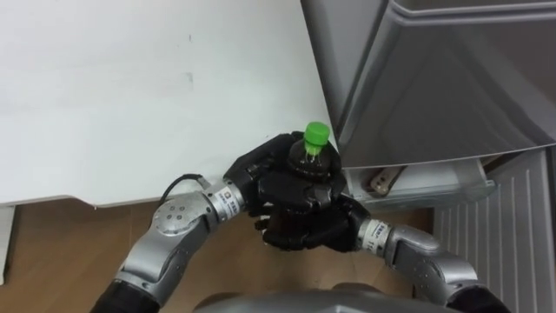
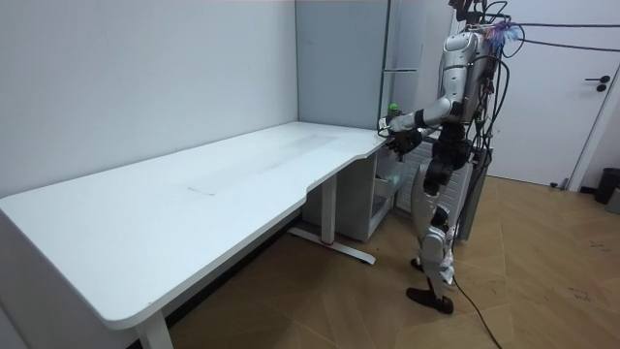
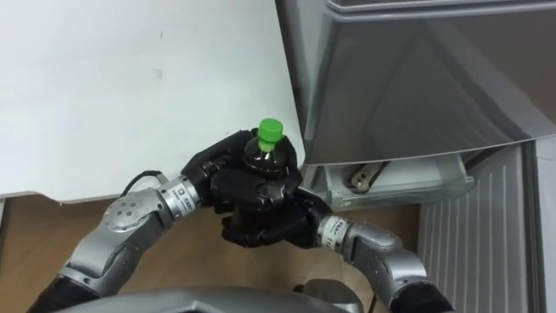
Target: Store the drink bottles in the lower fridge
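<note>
upright bottle clasped by one hand: left hand curled round its side, right hand open at its lower part. the open fridge drawer lies to its right, past the desk corner.

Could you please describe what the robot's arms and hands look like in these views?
The left hand and the right hand are both black, with segmented black fingers. Each wrist is a silver ring bearing a small white label. The forearms are rounded silver metal shells, and a thin black cable loops out beside the left wrist.
</note>
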Controlling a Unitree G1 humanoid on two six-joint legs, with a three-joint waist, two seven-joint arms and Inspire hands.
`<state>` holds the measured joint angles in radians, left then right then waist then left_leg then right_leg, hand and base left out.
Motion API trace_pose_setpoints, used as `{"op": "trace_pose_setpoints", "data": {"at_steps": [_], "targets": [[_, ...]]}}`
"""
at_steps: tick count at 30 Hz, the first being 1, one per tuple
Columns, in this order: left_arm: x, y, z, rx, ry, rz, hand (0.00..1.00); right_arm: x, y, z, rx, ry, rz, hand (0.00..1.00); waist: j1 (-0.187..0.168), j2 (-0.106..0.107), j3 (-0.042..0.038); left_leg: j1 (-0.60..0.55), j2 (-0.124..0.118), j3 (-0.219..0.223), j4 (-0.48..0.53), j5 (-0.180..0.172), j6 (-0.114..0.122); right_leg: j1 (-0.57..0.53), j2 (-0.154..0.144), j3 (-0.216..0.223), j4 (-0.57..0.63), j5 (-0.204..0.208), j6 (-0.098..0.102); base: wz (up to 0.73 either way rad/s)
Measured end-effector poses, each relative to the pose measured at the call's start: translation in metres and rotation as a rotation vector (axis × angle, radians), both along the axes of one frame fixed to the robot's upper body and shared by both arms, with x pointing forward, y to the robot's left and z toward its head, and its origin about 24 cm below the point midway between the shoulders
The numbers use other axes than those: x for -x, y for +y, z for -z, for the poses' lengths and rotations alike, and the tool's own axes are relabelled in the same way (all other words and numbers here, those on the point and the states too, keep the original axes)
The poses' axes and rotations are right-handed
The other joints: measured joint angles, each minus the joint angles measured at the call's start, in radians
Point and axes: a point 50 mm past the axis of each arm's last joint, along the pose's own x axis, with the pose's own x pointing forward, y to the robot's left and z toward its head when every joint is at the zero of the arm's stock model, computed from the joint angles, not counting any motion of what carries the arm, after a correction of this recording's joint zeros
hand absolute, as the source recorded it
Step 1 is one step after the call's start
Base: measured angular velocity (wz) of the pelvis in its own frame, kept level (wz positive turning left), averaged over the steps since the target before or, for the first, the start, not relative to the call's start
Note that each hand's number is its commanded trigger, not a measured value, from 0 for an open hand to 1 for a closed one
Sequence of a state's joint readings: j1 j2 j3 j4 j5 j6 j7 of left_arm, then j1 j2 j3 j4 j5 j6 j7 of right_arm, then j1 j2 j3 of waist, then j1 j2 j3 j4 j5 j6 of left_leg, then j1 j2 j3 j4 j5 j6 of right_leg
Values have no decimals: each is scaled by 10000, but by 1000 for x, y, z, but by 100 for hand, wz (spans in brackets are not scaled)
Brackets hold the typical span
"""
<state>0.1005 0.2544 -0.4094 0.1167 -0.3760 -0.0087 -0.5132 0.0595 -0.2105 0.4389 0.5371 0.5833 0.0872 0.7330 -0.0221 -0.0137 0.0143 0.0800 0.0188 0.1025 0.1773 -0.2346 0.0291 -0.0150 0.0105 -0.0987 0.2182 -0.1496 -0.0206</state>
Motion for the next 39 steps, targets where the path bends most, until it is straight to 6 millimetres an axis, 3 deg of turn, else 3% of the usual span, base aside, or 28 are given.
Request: {"op": "trace_pose_setpoints", "data": {"at_steps": [4, 6, 7, 8, 9, 31, 35, 39], "targets": [[0, 0, 1, 126, 136, -95, 96, 1, -1, -1, 36, -230, -192, 100, 1, 3, 2, -4, 0, 1, -1, 0, 0, 2, -4, -13, -5, 0, 0, 0], [-1, 1, 1, 269, 251, -212, 73, 1, -1, -1, 75, -302, -254, 100, 2, 12, 6, -3, 3, 2, -1, 0, 0, 7, -1, -18, -6, 0, 0, 0], [-1, 0, 1, 296, 266, -214, 55, 1, -1, -1, 78, -301, -256, 100, 2, 19, 9, -3, 3, 1, -1, 0, 0, 7, -1, -19, -6, 0, 0, 0], [-1, 0, 1, 366, 313, -235, 8, 1, -1, -1, 83, -298, -269, 100, 2, 32, 14, -4, 3, 1, -2, 0, 0, 8, -2, -22, -6, 0, 0, 0], [-1, 0, 2, 462, 376, -290, 0, 1, -1, -1, 70, -299, -289, 100, 1, 41, 20, -4, 4, -2, -3, 0, 0, 7, -1, -23, -6, 0, 0, 0], [-3, 4, -1, 753, 486, -434, 0, 3, -4, -1, -248, -121, -477, 100, 5, 62, 2, -70, 7, 17, 54, -1, -2, -49, -10, -27, 16, 0, -1, 0], [-8, 8, -13, 805, 93, -504, 0, 5, -5, 0, -459, 17, -204, 100, 58, 48, -7, -208, 25, 33, 150, -8, -9, -218, -46, 19, 47, 17, -26, 0], [-17, 11, -47, 1890, -1133, -746, 0, 8, -7, 1, -583, 135, -18, 100, 47, 39, -12, -212, 36, 18, 208, -12, -17, -200, -64, -11, 44, 23, -34, 0]]}}
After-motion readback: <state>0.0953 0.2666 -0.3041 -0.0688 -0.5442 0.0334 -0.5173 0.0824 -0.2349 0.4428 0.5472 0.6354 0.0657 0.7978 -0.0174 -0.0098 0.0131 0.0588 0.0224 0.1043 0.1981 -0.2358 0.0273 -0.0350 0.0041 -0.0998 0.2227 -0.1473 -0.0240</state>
